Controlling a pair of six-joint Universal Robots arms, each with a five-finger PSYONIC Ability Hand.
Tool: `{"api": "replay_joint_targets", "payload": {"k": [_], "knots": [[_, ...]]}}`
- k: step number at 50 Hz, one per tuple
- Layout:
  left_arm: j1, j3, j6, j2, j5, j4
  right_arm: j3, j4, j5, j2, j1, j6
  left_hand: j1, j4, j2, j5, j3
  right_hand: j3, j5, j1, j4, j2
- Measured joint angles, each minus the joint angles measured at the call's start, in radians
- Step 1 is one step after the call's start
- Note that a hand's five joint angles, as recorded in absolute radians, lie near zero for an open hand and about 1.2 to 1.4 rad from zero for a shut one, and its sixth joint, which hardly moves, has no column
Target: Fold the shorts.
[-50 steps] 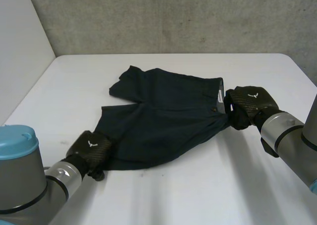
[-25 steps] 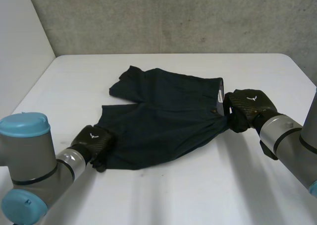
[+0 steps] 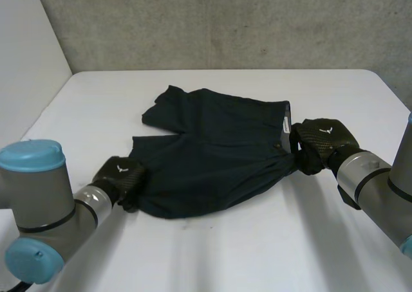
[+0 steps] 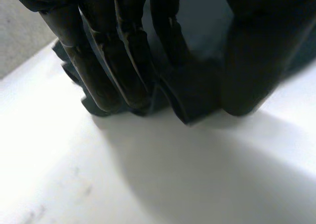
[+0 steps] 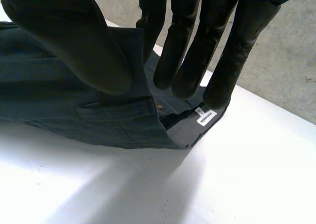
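Dark navy shorts (image 3: 212, 144) lie spread on the white table (image 3: 257, 253), waistband to the right, legs to the left. My left hand (image 3: 121, 176) is at the near leg's hem corner. In the left wrist view its fingers (image 4: 98, 61) and thumb pinch that hem (image 4: 195, 93) just off the table. My right hand (image 3: 322, 137) is at the near end of the waistband. In the right wrist view its thumb (image 5: 74, 41) presses on top of the waistband (image 5: 118, 113) and the fingers curl behind it, holding the band raised beside a white label (image 5: 206, 117).
A grey concrete wall (image 3: 225, 22) stands behind the table's far edge. A pale wall panel (image 3: 26, 60) rises along the table's left side. Bare white tabletop lies in front of the shorts and to their far side.
My left hand has slid in against the near leg's hem and its fingers have closed on the cloth. The right hand keeps its hold on the waistband, barely shifted.
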Motion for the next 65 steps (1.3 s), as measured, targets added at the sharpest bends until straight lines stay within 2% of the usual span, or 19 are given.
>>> {"api": "replay_joint_targets", "payload": {"k": [1,3,10,13,15,20,26,27,30,34,39,41,43,47,52,60,65], "knots": [[-0.001,0.000,-0.002,0.014,0.000,-0.001,0.000,0.000,0.000,0.000,0.000,0.000,0.016,-0.006,0.002,0.112,-0.003,0.000,0.000,0.000,0.000,0.000],[-0.002,0.000,-0.004,0.024,0.000,-0.001,0.000,0.000,0.000,0.001,0.000,0.000,0.016,-0.018,0.000,0.184,-0.012,0.000,0.000,0.000,0.000,0.000],[-0.006,-0.003,-0.006,0.039,0.000,-0.003,0.001,0.000,0.000,0.002,0.000,-0.001,0.012,-0.049,-0.019,0.235,-0.041,0.000,0.000,0.000,0.000,0.000],[-0.007,-0.006,-0.005,0.037,0.000,-0.003,0.003,0.000,0.000,0.002,0.000,-0.001,-0.043,-0.115,-0.093,0.198,-0.116,0.000,0.000,0.000,0.000,0.000],[-0.008,-0.011,-0.004,0.034,0.000,-0.003,0.005,0.000,-0.001,0.002,0.000,-0.002,-0.206,-0.258,-0.231,0.068,-0.250,0.000,0.000,0.000,0.000,0.000],[-0.011,-0.026,-0.001,0.035,-0.007,0.001,0.006,0.000,-0.001,0.003,0.000,-0.002,-0.281,-0.355,-0.325,-0.029,-0.343,0.000,0.000,0.000,0.000,0.000],[-0.009,-0.043,0.000,0.043,-0.025,0.009,0.005,0.000,-0.002,0.005,0.000,-0.003,-0.120,-0.213,-0.169,0.107,-0.204,0.000,0.000,0.000,0.000,0.000],[-0.009,-0.046,0.000,0.045,-0.028,0.009,0.004,0.000,-0.003,0.005,0.000,-0.004,0.057,0.049,0.076,0.341,0.052,0.000,0.000,0.000,0.000,0.000],[-0.008,-0.053,0.001,0.059,-0.032,0.005,0.001,0.003,-0.003,0.005,0.000,-0.011,0.057,0.089,0.102,0.347,0.083,0.000,0.000,0.000,0.000,0.000],[-0.009,-0.076,0.003,0.158,-0.034,-0.006,-0.008,0.019,-0.001,-0.008,0.001,-0.071,0.057,0.093,0.102,0.347,0.086,0.000,0.000,0.000,0.000,0.000],[-0.012,-0.097,-0.002,0.445,-0.032,-0.068,-0.019,0.107,0.005,-0.106,-0.005,-0.257,0.057,0.093,0.102,0.347,0.086,0.000,0.000,0.000,0.000,0.000],[-0.011,-0.096,-0.003,0.483,-0.031,-0.085,-0.020,0.120,0.006,-0.118,-0.006,-0.274,0.057,0.093,0.102,0.347,0.086,0.000,0.000,0.000,0.000,0.000],[-0.006,-0.083,-0.002,0.621,-0.025,-0.179,-0.031,0.217,0.005,-0.196,-0.010,-0.375,0.057,0.093,0.102,0.347,0.087,0.000,0.000,0.000,0.000,0.000],[-0.002,-0.080,-0.002,0.697,-0.005,-0.286,-0.033,0.320,0.003,-0.250,-0.008,-0.438,0.057,0.093,0.102,0.347,0.087,0.000,0.000,0.000,0.000,0.000],[-0.001,-0.108,-0.004,0.674,0.025,-0.343,-0.009,0.394,0.000,-0.253,-0.001,-0.465,0.057,0.093,0.108,0.347,0.091,0.000,0.000,0.000,0.000,0.000],[0.004,-0.097,-0.002,0.374,0.034,-0.329,0.007,0.422,0.000,-0.073,0.002,-0.509,0.057,0.093,0.110,0.347,0.092,0.000,0.000,0.000,0.000,0.000],[0.001,-0.038,-0.003,0.220,0.028,-0.319,-0.038,0.385,0.000,0.027,0.000,-0.435,0.057,0.093,0.110,0.347,0.092,0.000,0.000,0.010,0.000,0.000]]}}
